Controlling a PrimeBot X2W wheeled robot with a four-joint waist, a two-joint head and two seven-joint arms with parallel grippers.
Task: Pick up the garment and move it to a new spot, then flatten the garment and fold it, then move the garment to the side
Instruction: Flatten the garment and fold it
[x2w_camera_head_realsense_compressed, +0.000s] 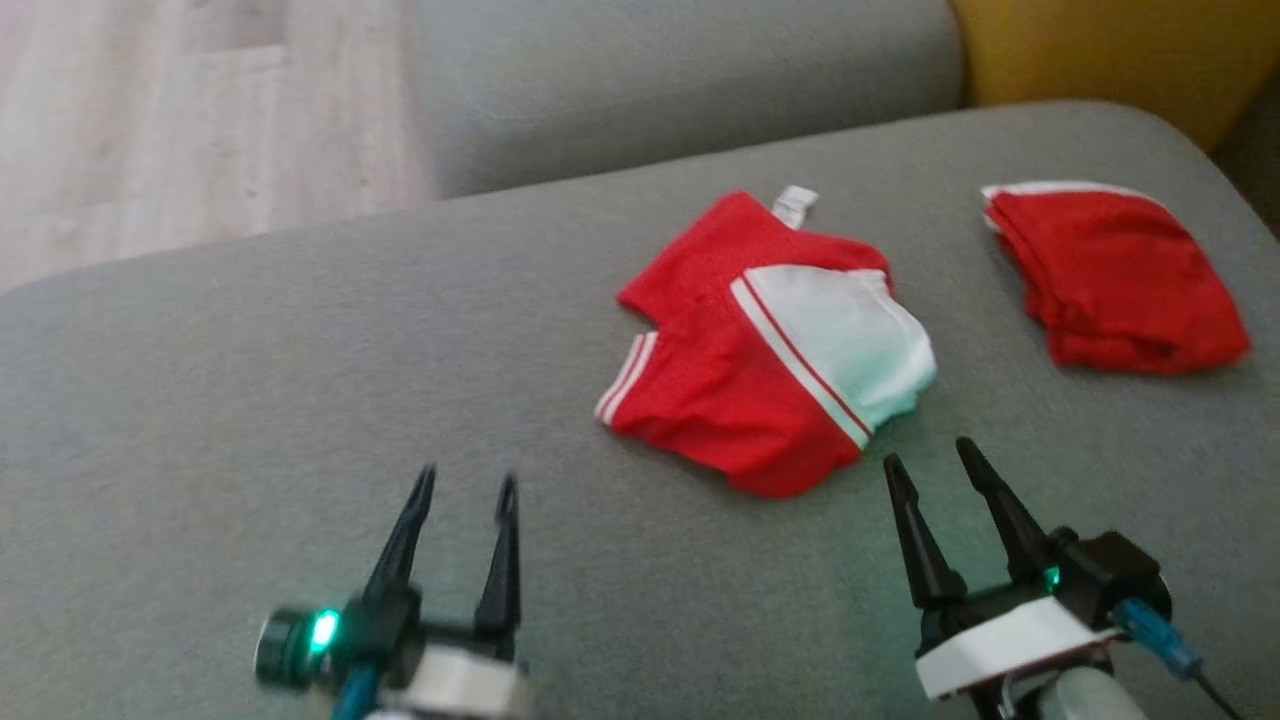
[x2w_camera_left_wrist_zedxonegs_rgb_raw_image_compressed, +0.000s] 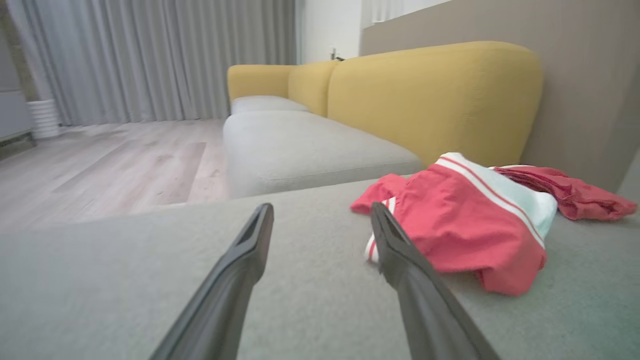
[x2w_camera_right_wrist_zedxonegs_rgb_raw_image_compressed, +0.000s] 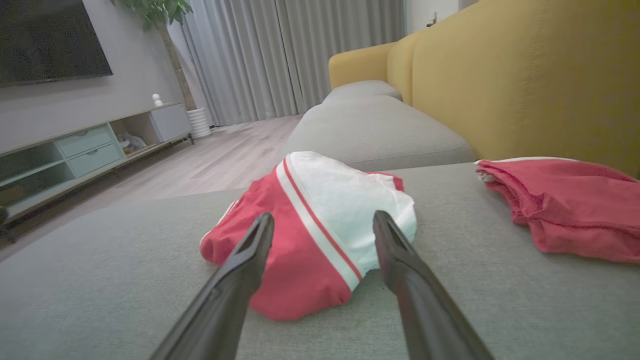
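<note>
A red and white garment (x2w_camera_head_realsense_compressed: 770, 345) lies crumpled on the grey sofa seat (x2w_camera_head_realsense_compressed: 300, 380), its white panel turned up on the right. My right gripper (x2w_camera_head_realsense_compressed: 928, 458) is open just in front of its near edge, fingers pointing at it and apart from the cloth; in the right wrist view the garment (x2w_camera_right_wrist_zedxonegs_rgb_raw_image_compressed: 320, 225) lies straight ahead of the right gripper (x2w_camera_right_wrist_zedxonegs_rgb_raw_image_compressed: 324, 222). Further left and nearer, my left gripper (x2w_camera_head_realsense_compressed: 468, 483) stands open over bare seat. Seen from the left wrist, the garment (x2w_camera_left_wrist_zedxonegs_rgb_raw_image_compressed: 460, 220) sits to the right of the left gripper (x2w_camera_left_wrist_zedxonegs_rgb_raw_image_compressed: 322, 212).
A second red cloth (x2w_camera_head_realsense_compressed: 1115, 275), folded, lies at the seat's far right (x2w_camera_right_wrist_zedxonegs_rgb_raw_image_compressed: 565, 205). Yellow backrest cushions (x2w_camera_right_wrist_zedxonegs_rgb_raw_image_compressed: 510, 80) rise behind. Another grey seat (x2w_camera_left_wrist_zedxonegs_rgb_raw_image_compressed: 305, 145) adjoins beyond the garment, wooden floor (x2w_camera_head_realsense_compressed: 190, 120) lies to the left. A TV cabinet (x2w_camera_right_wrist_zedxonegs_rgb_raw_image_compressed: 85, 150) stands across the room.
</note>
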